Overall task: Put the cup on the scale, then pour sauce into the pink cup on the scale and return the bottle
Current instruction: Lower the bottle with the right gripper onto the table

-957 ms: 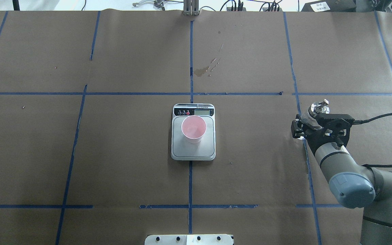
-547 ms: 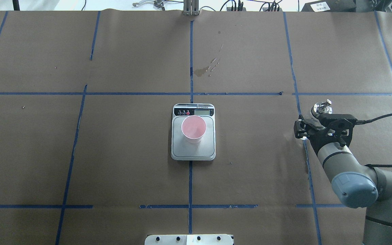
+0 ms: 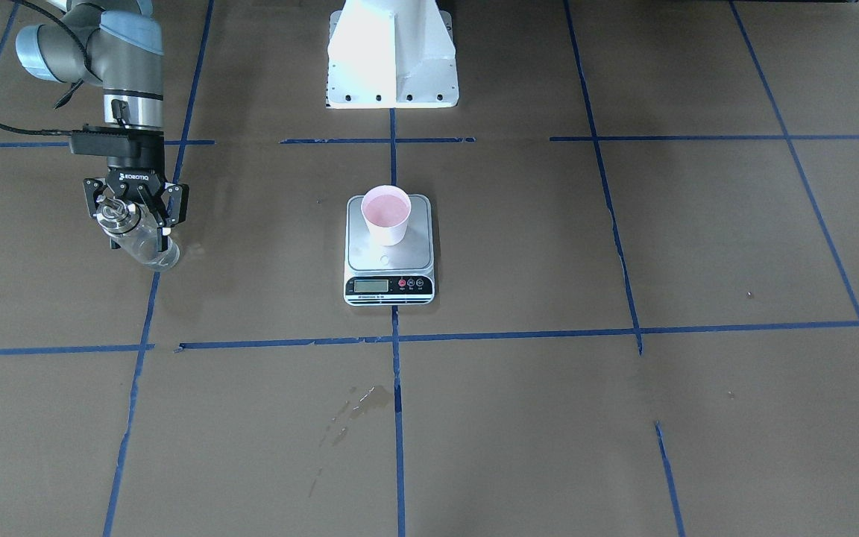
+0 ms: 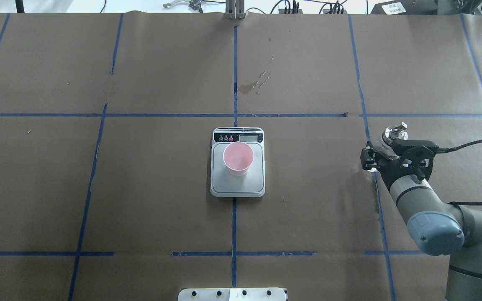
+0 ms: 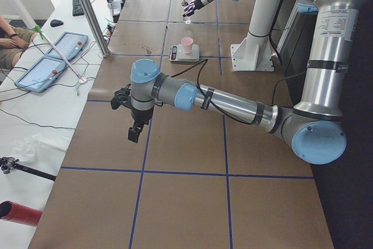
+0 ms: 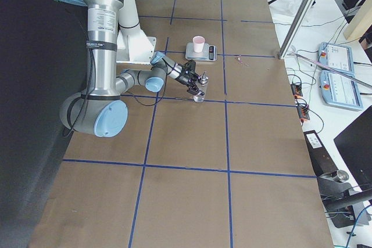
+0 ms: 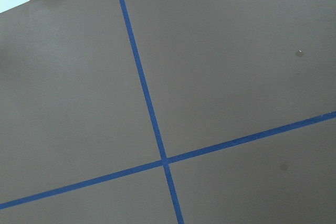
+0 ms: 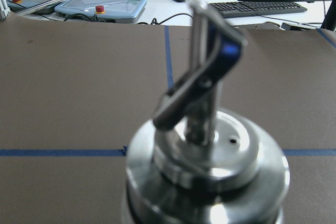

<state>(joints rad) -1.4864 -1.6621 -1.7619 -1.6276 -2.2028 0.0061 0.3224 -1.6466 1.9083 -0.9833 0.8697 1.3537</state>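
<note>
The left hand point(image 5: 133, 138) is hanging above the table point(image 4: 140, 188), and I cannot tell whether it is apart or together. The cup point(image 4: 238, 158) is sitting on the scale point(image 4: 237, 187) at mid-table. The right hand point(image 3: 136, 227) is clamping the upright bottle point(image 3: 149, 247) well to the right.

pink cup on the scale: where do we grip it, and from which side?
Take the cup by its side wall just under the rim, with a level pinch across its width. It stands upright, mouth open, widening upward, so a high grip should wedge rather than slip. Come from the robot's left: the right gripper is shut on the bottle.
</note>
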